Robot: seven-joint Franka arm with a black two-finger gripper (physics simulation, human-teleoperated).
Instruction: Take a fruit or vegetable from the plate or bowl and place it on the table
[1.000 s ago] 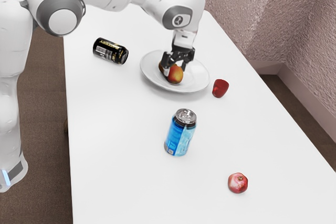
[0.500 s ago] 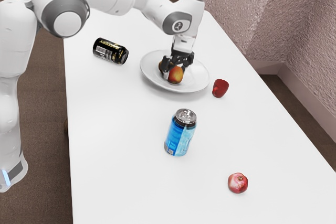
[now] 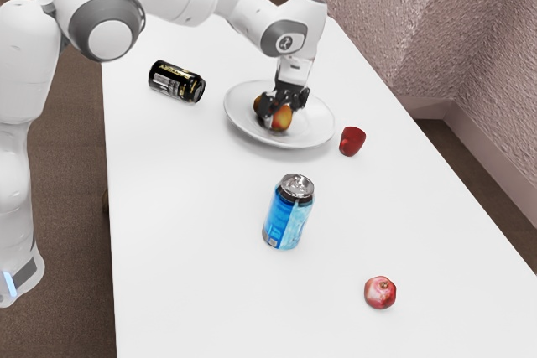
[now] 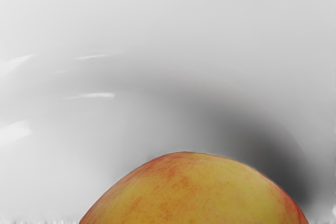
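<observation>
The black tool [image 3: 275, 111] is pointed down at a round red-and-yellow fruit [image 3: 283, 118], over a round white plate [image 3: 315, 129]; whether open or clamped cannot be told.

Rounded yellow fruit [image 3: 284, 118] flecked with red, smooth-skinned, partly hidden, within a round white plate [image 3: 315, 129]

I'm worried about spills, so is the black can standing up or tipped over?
Tipped over. The black can lies on its side, with its round end facing sideways, not up.

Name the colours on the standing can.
Blue and light blue, best in the exterior view: the can.
</observation>
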